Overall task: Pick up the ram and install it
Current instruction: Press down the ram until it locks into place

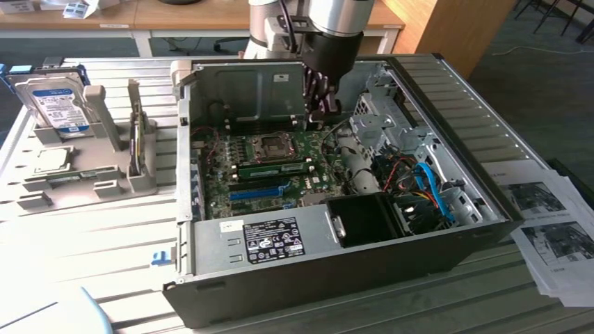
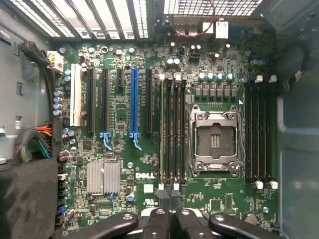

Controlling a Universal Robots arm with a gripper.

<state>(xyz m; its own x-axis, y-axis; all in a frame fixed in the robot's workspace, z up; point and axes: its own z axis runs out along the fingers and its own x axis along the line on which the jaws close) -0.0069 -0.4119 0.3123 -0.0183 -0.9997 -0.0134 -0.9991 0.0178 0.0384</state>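
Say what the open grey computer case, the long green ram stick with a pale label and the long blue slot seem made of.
Open grey computer case: sheet metal, dull bare finish, folded edges and punched holes. Long green ram stick: likely coated circuit board, paper-like label. Long blue slot: probably moulded plastic, uniform colour.

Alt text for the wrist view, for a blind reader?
The gripper hangs above black memory slots beside the metal-framed processor socket on a green motherboard seen from straight above. A blue expansion slot stands among black ones.
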